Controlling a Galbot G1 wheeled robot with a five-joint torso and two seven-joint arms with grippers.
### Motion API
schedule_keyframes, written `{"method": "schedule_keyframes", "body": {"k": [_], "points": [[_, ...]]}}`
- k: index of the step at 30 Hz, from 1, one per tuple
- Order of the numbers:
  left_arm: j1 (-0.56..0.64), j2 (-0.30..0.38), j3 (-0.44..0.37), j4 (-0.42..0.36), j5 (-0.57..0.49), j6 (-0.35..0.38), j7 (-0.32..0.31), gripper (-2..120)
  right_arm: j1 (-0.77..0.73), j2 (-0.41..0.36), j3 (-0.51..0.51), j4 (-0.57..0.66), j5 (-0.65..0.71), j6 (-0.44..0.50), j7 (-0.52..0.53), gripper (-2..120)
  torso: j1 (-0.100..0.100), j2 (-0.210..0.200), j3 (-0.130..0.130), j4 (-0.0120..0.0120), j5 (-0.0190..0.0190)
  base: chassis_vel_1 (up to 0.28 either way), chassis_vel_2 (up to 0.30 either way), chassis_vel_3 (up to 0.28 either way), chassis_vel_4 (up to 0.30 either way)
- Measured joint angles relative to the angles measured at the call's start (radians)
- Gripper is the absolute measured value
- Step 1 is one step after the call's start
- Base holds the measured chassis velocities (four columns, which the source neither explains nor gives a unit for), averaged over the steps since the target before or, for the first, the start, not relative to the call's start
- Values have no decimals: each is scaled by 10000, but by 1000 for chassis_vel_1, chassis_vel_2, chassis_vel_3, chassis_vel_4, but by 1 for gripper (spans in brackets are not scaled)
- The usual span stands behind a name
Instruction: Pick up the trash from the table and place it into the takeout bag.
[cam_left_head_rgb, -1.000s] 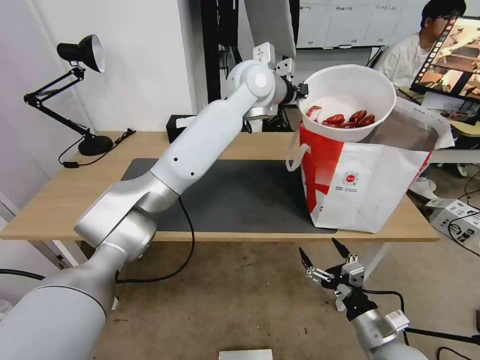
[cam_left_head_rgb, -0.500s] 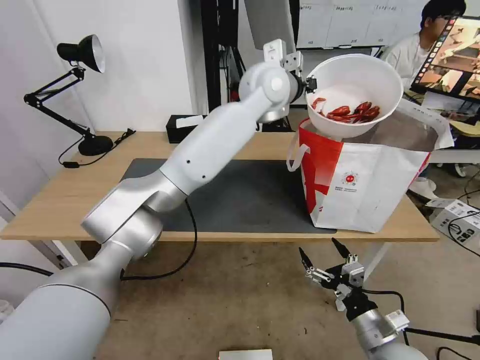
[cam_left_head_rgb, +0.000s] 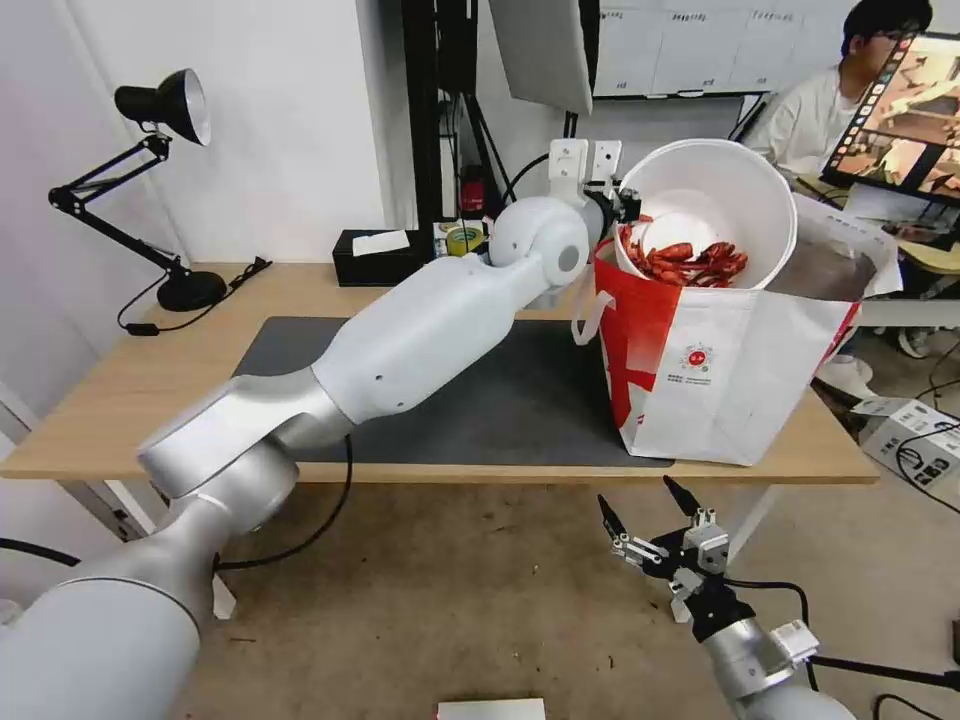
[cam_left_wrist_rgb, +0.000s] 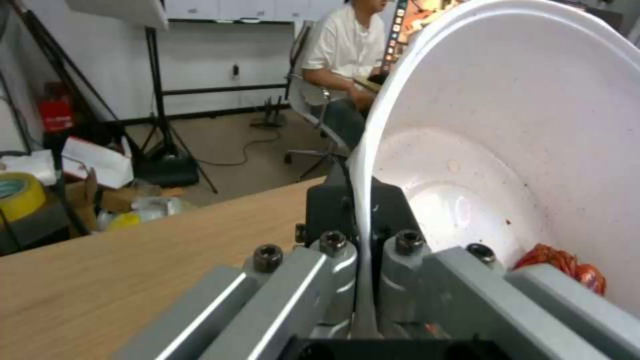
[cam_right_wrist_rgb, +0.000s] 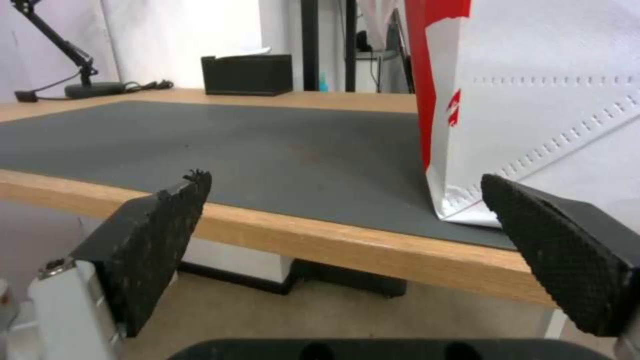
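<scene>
Gripping the rim of the white round bowl (cam_left_head_rgb: 715, 205), the left gripper (cam_left_head_rgb: 622, 207) has its jaws closed on the thin plastic edge; in the left wrist view the rim (cam_left_wrist_rgb: 363, 200) runs straight down between the two fingers, one on each side of the wall. The bowl is tilted, its open mouth turned toward the robot, and its lower part sits inside the mouth of the takeout bag (cam_left_head_rgb: 730, 370), below the bag's near red-and-white top edge. Red crayfish shells (cam_left_head_rgb: 690, 262) lie heaped in the low side of the bowl (a few also show at the edge of the left wrist view (cam_left_wrist_rgb: 563, 265)).

The takeout bag stands upright at the right end of the table (cam_left_head_rgb: 120, 400), on the right near corner of the dark grey mat (cam_left_head_rgb: 480, 400), with its silver lining open to the top and a white strap handle (cam_left_head_rgb: 590, 305) hanging on its left side. The left arm reaches across the mat from the near left edge to the bag's left top edge.

The right gripper (cam_left_head_rgb: 650, 520) hangs below the table's near edge, in front of the bag, its two black fingers spread wide and holding nothing. A black tissue box (cam_left_head_rgb: 375, 258) sits at the table's far edge, and a black desk lamp (cam_left_head_rgb: 160, 110) stands at the far left corner.
</scene>
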Motion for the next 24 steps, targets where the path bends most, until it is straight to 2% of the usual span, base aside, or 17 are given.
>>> {"method": "schedule_keyframes", "body": {"k": [6,12,14,17,18,20,22,24], "points": [[-152,33,-43,49,-663,348,545,0,0,0,0,0,0,0,0,100,0,0,0,-1,0,0,0,0,0],[-180,34,-26,105,-753,573,917,0,0,0,0,0,0,0,0,100,0,0,0,-2,0,0,0,0,0],[-156,113,4,10,-782,814,1179,11,0,0,0,-1,0,0,0,100,0,0,0,-1,0,0,0,0,0],[-127,152,35,-43,-820,916,1241,17,1,0,0,0,0,0,0,100,-1,0,0,-1,0,0,0,0,0],[-99,188,43,-120,-906,1118,1276,25,0,0,0,0,0,0,0,100,0,0,0,-1,0,0,0,0,0],[-89,199,45,-145,-930,1177,1290,28,0,0,0,0,0,0,0,100,0,0,0,-1,0,0,0,0,0],[-68,206,45,-174,-958,1252,1303,38,0,0,0,0,0,0,0,100,0,1,0,-1,0,0,0,0,0],[-66,207,44,-174,-959,1253,1302,40,0,0,0,0,0,0,0,100,-1,0,0,-1,0,0,0,0,0]]}}
